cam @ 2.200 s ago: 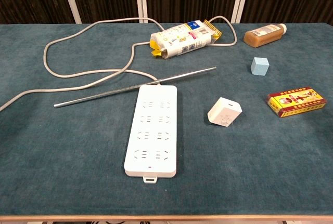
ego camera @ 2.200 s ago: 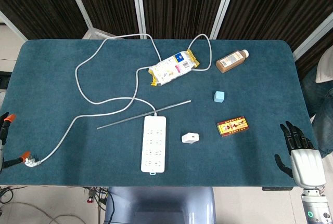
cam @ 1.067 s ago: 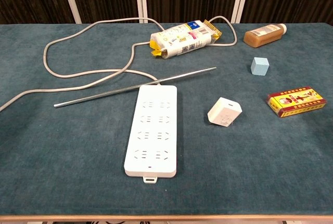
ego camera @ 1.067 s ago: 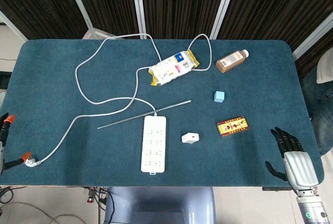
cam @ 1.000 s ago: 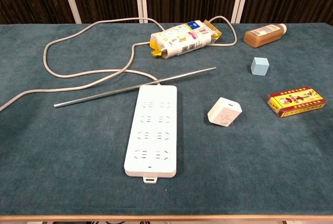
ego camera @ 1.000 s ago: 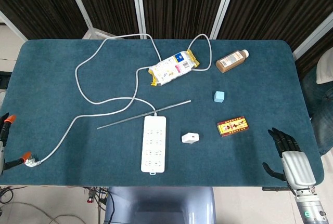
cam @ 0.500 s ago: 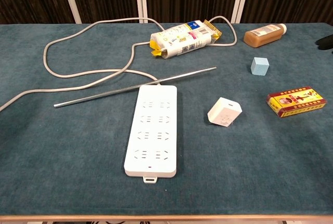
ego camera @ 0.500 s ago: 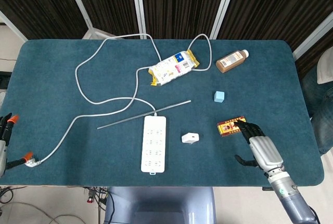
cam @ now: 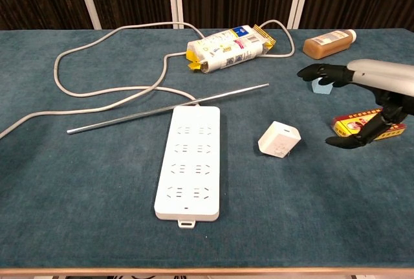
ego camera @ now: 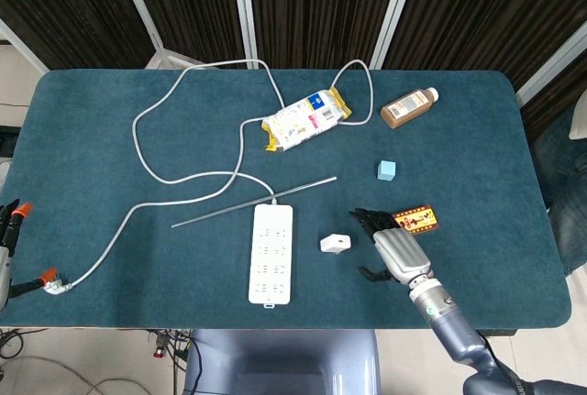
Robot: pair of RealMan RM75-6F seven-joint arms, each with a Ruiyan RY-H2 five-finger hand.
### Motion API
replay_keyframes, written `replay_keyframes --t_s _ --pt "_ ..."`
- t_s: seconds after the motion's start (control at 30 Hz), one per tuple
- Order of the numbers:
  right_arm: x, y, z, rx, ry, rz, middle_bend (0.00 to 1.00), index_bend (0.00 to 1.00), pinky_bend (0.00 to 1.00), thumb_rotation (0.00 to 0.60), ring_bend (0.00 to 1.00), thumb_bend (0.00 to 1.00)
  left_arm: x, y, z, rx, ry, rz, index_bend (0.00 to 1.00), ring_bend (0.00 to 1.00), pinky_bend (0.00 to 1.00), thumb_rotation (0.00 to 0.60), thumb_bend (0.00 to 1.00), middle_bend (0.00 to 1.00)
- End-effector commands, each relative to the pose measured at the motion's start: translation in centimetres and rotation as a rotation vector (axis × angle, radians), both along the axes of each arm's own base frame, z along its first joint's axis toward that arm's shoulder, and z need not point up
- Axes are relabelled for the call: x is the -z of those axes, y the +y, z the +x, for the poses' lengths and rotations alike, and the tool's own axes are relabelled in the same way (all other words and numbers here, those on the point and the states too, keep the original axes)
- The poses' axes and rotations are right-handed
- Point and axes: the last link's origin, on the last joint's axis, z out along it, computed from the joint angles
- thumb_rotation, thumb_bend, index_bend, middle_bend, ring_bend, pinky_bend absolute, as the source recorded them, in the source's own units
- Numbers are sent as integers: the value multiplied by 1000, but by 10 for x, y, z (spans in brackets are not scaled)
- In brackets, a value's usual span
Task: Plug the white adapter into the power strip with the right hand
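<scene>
White adapter [ego camera: 335, 243]: lay on the blue tabletop [ego camera: 92, 138], just right of the white power strip [ego camera: 271, 254], untouched. Right hand [ego camera: 393, 250]: hovered beside the adapter on its right, fingers [cam: 317, 72] spread wide and holding nothing, fingertips near but apart from it. Red box [ego camera: 417, 220]: partly behind the hand. Left hand: at the table's left edge.

Right hand [ego camera: 393, 250] now nearer adapter [ego camera: 335, 243]

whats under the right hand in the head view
The right hand hovers open over bare table, covering the left end of the red-and-yellow box. The white adapter lies left of it, uncovered.
</scene>
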Motion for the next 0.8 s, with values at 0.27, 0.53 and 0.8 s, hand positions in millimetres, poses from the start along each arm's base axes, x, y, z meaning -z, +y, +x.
replay_keyframes --t_s 0.27,0.53,0.8 --pt "22 -12 4 13 22 29 155 102 112 600 184 349 1 1 0 -4 5 -3 109 0 0 600 86 0" --pt "37 -17 9 0 20 43 183 178 129 600 222 349 1 1 0 -7 8 -1 118 0 0 600 86 0" --pt "52 -24 15 -10 7 31 254 278 163 600 269 349 2 2 -1 -10 11 -5 136 0 0 600 86 0"
